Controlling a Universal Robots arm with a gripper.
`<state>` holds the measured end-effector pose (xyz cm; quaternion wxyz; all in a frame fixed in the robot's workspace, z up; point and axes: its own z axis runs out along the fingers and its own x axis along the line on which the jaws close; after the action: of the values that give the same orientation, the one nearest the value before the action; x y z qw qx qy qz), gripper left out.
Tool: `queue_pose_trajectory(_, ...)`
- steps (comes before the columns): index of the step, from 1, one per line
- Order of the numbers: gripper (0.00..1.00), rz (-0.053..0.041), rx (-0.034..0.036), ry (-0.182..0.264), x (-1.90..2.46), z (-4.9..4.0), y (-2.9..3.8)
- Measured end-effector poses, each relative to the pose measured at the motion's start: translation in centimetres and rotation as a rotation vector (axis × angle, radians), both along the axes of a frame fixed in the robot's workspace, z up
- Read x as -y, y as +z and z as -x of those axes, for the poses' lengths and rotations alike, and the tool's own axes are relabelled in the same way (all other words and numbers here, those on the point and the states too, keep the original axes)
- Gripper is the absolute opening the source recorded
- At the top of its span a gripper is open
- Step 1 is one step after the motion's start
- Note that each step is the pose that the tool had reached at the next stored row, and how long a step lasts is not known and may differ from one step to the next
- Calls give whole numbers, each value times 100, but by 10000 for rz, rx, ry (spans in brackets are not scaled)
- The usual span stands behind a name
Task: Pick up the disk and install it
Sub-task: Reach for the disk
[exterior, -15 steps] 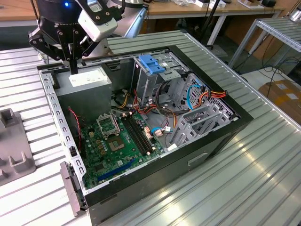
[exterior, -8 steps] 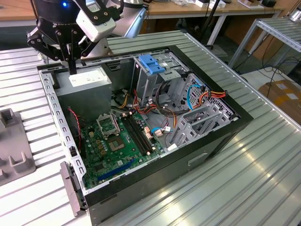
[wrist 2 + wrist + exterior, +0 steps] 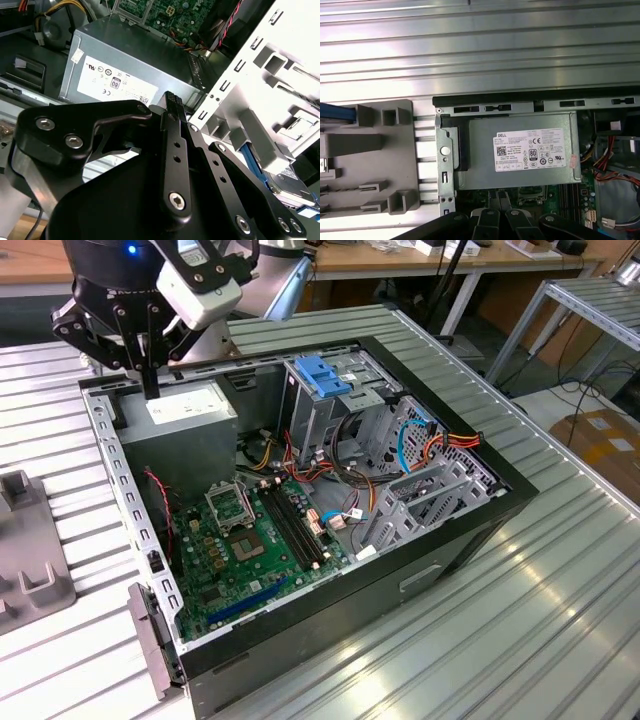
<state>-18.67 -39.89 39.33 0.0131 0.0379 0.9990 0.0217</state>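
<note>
The disk [image 3: 292, 184] lies in a grey holder [image 3: 280, 75] beside the open computer case [image 3: 470, 530]; a grey metal face and a bright blue rail show in the second wrist view. In the first wrist view one blue rail of the disk [image 3: 336, 114] shows at the holder's edge. My black gripper [image 3: 150, 388] hangs over the case's rear corner, just above the silver power supply [image 3: 185, 412]. Its fingers stand shut together with nothing between them, as the gripper [image 3: 171, 98] and the gripper [image 3: 496, 196] show in both wrist views. The disk lies off to the side of the gripper, apart from it.
Inside the case lie a green motherboard [image 3: 250, 550], loose red, yellow and blue cables [image 3: 425, 440], and a tall drive bay topped by a blue bracket [image 3: 325, 375]. The grey holder [image 3: 25, 540] sits at the exterior view's left on the ribbed metal table [image 3: 520, 620].
</note>
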Motion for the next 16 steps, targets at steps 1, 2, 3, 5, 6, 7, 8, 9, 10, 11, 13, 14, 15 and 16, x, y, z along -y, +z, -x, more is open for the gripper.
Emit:
queue_pose_trajectory(1, 10, 0, 0, 0, 0, 3, 0)
queue_pose_trajectory(2, 10, 0, 0, 0, 0, 6, 0)
queue_pose_trajectory(3, 10, 0, 0, 1, 0, 9, 0)
queue_pose_trajectory(5, 10, 0, 0, 0, 0, 16, 0)
queue_pose_trajectory(6, 10, 0, 0, 0, 0, 19, 0)
queue_pose_trajectory(7, 10, 0, 0, 0, 0, 23, 0)
queue_pose_trajectory(8, 10, 0, 0, 0, 0, 25, 0)
queue_pose_trajectory(9, 10, 0, 0, 0, 0, 30, 0)
queue_pose_trajectory(10, 10, 0, 0, 0, 0, 34, 0)
queue_pose_trajectory(11, 10, 0, 0, 0, 0, 36, 0)
queue_pose_trajectory(13, 10, 0, 0, 0, 0, 42, 0)
queue_pose_trajectory(14, 10, 0, 0, 0, 0, 45, 0)
queue_pose_trajectory(15, 10, 0, 0, 0, 0, 48, 0)
queue_pose_trajectory(16, 10, 0, 0, 0, 0, 51, 0)
